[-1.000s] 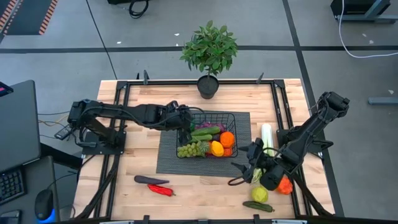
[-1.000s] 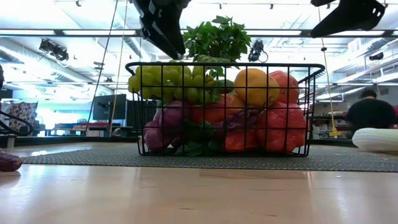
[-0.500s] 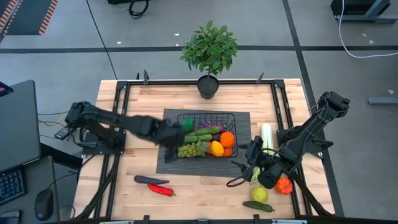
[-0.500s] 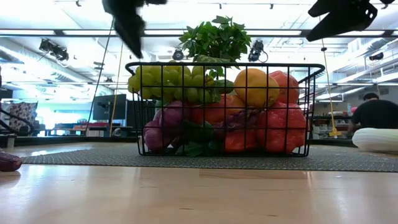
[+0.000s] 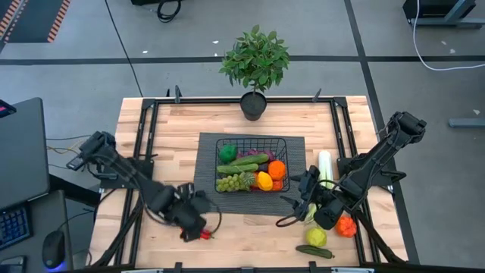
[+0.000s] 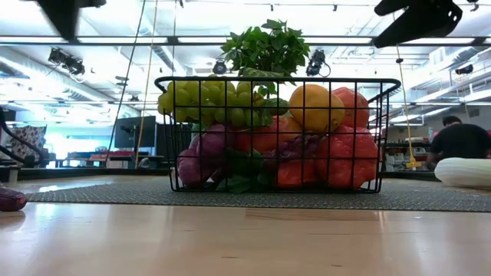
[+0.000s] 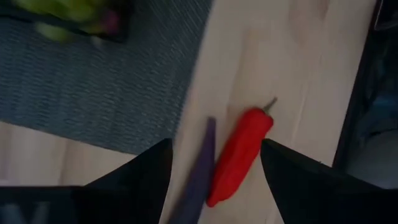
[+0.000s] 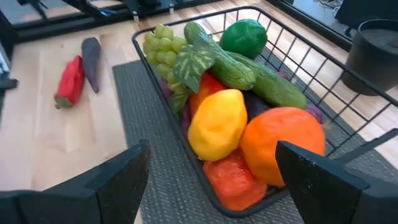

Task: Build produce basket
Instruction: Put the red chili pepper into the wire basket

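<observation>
A: In the basket (image 5: 251, 143), which sits on the ribbed mat (image 5: 206, 199) in the middle of the worktop (image 5: 174, 129), what can you count?

B: One bunch of green grapes (image 5: 235, 182), two cucumbers (image 5: 250, 160), one green pepper (image 5: 227, 152), one yellow pepper (image 5: 264, 180), one orange (image 5: 277, 169). There is red and purple produce lower down that I cannot separate.

A: And outside the basket?

B: Near its front left corner, off the mat, one red chili pepper (image 7: 239, 155) and one purple eggplant (image 7: 198, 174) lie side by side. To the basket's right lies one pale leek (image 5: 325, 165). Farther toward the front right are a yellow-green fruit (image 5: 316, 236), an orange-red piece (image 5: 347, 226) and one more cucumber (image 5: 314, 251).

A: Where are the left gripper's jaws?

B: The left gripper (image 5: 195, 225) hangs over the chili and eggplant, its jaws partly open and empty; both pieces lie between them in the left wrist view.

A: The right?

B: The right gripper (image 5: 307, 199) is just right of the basket, jaws wide apart and holding nothing, facing the basket's contents.
</observation>
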Controlling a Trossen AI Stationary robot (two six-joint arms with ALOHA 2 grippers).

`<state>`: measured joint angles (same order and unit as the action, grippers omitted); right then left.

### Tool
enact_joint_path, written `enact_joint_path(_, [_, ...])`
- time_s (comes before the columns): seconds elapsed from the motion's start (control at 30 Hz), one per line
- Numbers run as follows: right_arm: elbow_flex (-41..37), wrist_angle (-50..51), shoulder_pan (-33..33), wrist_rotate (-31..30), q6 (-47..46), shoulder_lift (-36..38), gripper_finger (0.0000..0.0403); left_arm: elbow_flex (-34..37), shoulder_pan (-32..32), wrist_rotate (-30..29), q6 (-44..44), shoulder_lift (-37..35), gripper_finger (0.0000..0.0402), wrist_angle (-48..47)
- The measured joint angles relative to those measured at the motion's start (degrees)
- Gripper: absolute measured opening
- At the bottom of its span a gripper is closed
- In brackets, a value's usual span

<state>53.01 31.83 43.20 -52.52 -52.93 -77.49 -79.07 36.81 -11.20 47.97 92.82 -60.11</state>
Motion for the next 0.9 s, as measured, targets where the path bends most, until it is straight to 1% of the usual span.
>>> enact_joint_path(0.1, [0.0,-1.63,-0.02,0.6,0.0,0.02,0.0348,0.04,2.72,0.18,0.28,3.52,0.0247,1.19])
enact_joint_path(0.23, [0.0,-3.73,0.04,2.89,-0.04,-0.18,0.0348,0.04,5.15,2.99,-0.14,8.54,0.0242,2.64])
enact_joint_path(0.33, [-0.04,-4.84,0.27,3.24,-0.05,-0.39,0.0348,0.07,6.29,3.35,-1.18,11.76,0.0238,4.55])
enact_joint_path(0.43, [-1.73,-6.51,0.57,2.37,0.38,-0.84,0.0348,0.07,6.57,3.34,-2.54,14.47,0.0235,6.51])
enact_joint_path(0.7, [-6.92,-12.13,0.55,3.08,-4.98,-2.19,0.0348,0.07,6.5,3.34,-5.23,20.65,0.0231,9.54])
enact_joint_path(0.9, [-10.37,-20.41,1.14,3.14,-4.06,-2.16,0.0348,-0.13,6.42,3.58,-6.7,23.3,0.0231,10.13])
